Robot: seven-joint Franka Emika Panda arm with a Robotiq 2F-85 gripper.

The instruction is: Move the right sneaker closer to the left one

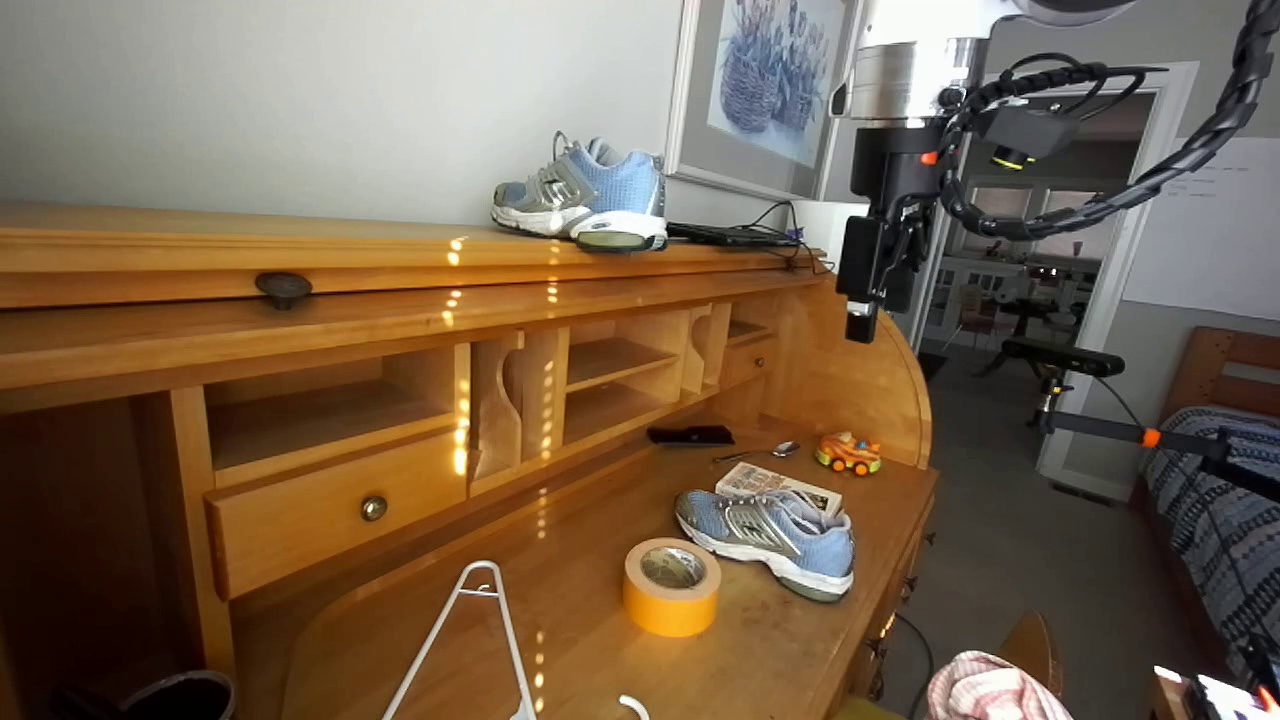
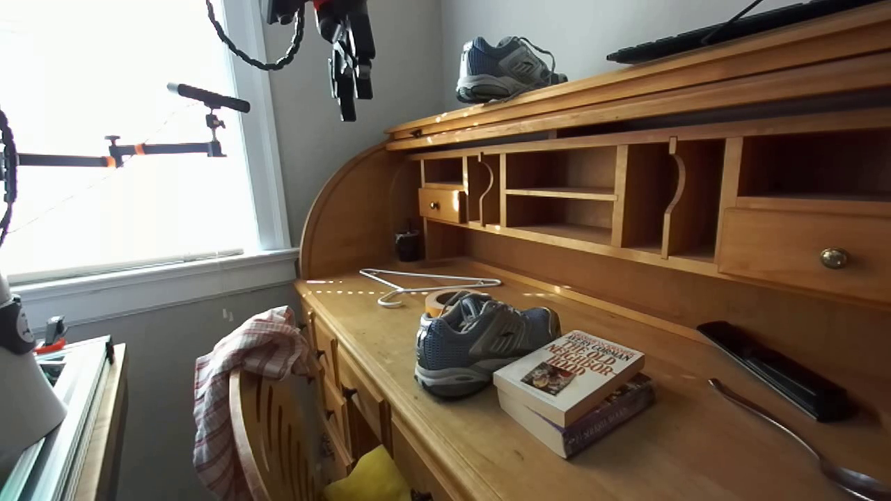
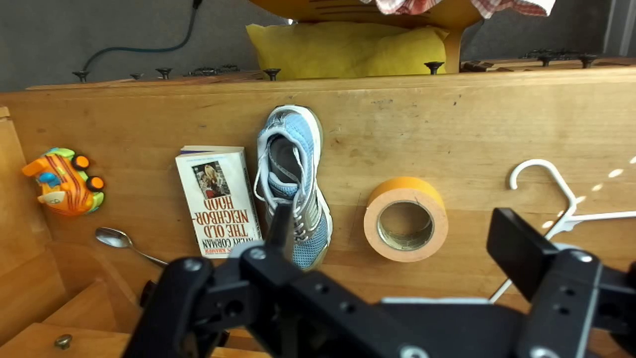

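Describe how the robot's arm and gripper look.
The arm is white with a silver metallic band. A thick black ribbed cable loops beside it. The gripper is black, with flat-faced, blocky fingers and silver screw heads; the black section above carries a small orange-red mark.

Lower sneaker [image 1: 770, 535] was lt blue, silver-grey & wht, and upper sneaker [image 1: 590, 200] looked much the same to me. Tape roll [image 1: 672, 605] was yel-orange, tan on the flat side; hanger [image 3: 602, 217] wht; toy car [image 3: 69, 188] orange w/ lime grn; cushion [image 3: 353, 52] plain yel. Cloth [image 2: 226, 403] was red/wht check, bedspread [image 1: 1215, 500] blue/wht patterned, desk [image 3: 497, 124] honey-brn, gripper [image 3: 395, 221] blk.
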